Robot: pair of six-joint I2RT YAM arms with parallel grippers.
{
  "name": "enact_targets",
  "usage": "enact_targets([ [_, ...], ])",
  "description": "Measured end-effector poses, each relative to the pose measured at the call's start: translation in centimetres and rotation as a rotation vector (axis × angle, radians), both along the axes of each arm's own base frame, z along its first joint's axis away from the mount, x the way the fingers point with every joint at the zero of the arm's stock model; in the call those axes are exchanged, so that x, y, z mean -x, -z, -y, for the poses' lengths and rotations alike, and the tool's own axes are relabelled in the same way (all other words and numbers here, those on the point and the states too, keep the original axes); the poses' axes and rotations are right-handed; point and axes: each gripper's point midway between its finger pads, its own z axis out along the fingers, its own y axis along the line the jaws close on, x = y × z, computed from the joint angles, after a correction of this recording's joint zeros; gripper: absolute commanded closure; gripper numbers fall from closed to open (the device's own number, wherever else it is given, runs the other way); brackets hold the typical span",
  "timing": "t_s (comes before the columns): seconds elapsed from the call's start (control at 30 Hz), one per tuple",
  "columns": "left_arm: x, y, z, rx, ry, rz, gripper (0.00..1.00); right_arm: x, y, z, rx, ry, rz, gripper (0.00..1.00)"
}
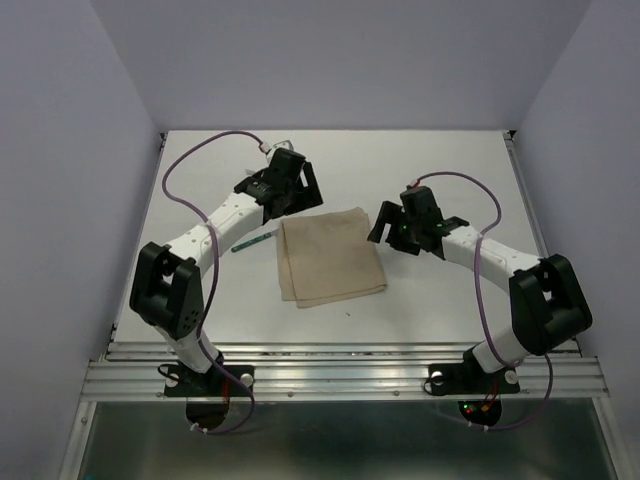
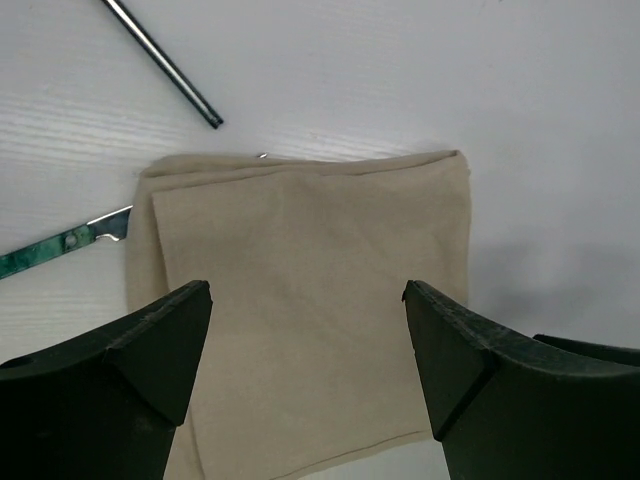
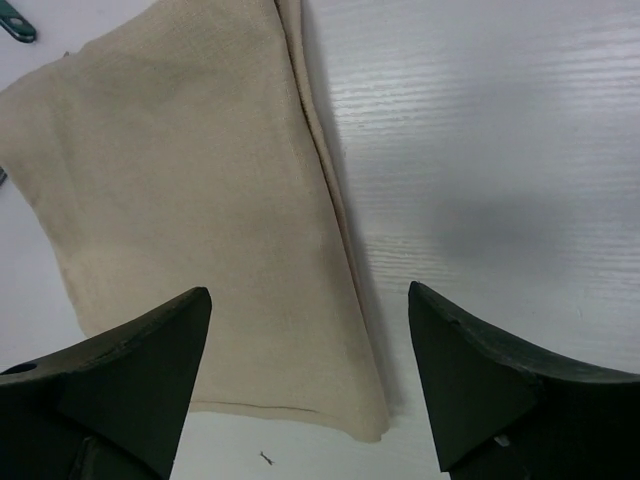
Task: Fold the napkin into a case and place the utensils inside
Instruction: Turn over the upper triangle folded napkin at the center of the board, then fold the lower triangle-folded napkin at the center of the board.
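Observation:
The beige napkin (image 1: 330,257) lies flat mid-table, folded into a squarish layered pad (image 2: 310,280) (image 3: 190,190). A utensil with a mottled green handle (image 1: 252,242) (image 2: 55,250) lies at the cloth's left edge, and its silvery neck runs under the fabric. A thin grey metal stick (image 2: 165,65) lies apart, beyond the cloth. My left gripper (image 1: 303,198) (image 2: 308,292) hovers over the napkin, open and holding nothing. My right gripper (image 1: 387,230) (image 3: 310,298) hovers over the napkin's right edge and corner, open and holding nothing.
White tabletop (image 1: 450,180) with lavender walls at the back and both sides. An aluminium rail (image 1: 340,375) runs along the near edge. Purple cables (image 1: 195,160) loop off both arms. A small dark speck (image 3: 265,458) lies near the cloth's corner.

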Motion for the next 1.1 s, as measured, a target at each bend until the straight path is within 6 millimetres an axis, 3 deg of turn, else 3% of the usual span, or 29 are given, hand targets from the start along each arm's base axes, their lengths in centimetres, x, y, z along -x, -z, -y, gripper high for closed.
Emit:
enact_targets([
  [0.23, 2.8, 1.9, -3.6, -0.010, -0.059, -0.051, 0.11, -2.6, 0.9, -3.2, -0.014, -0.085, -0.010, 0.78],
  [0.3, 3.6, 2.6, -4.5, -0.015, -0.075, -0.069, 0.11, -3.6, 0.8, -4.0, -0.017, -0.098, -0.003, 0.87],
  [0.6, 4.9, 4.1, -5.8, -0.019, -0.106, -0.106, 0.11, -8.5, 0.7, -6.0, 0.012, -0.109, 0.043, 0.87],
  [0.73, 5.0, 3.9, -5.8, -0.012, -0.109, -0.100, 0.11, -10.5, 2.2, -5.9, 0.066, -0.084, 0.049, 0.83],
  [0.9, 5.3, 3.9, -5.9, -0.006, -0.111, -0.101, 0.11, -11.4, 5.2, -4.7, 0.145, -0.058, 0.011, 0.83],
  [1.0, 5.5, 4.2, -5.9, -0.002, -0.113, -0.107, 0.11, -11.9, 5.1, -4.2, 0.162, -0.049, 0.014, 0.77],
  [1.1, 5.6, 4.3, -6.0, -0.002, -0.114, -0.112, 0.11, -11.8, 4.5, -3.9, 0.165, -0.055, 0.026, 0.61],
])
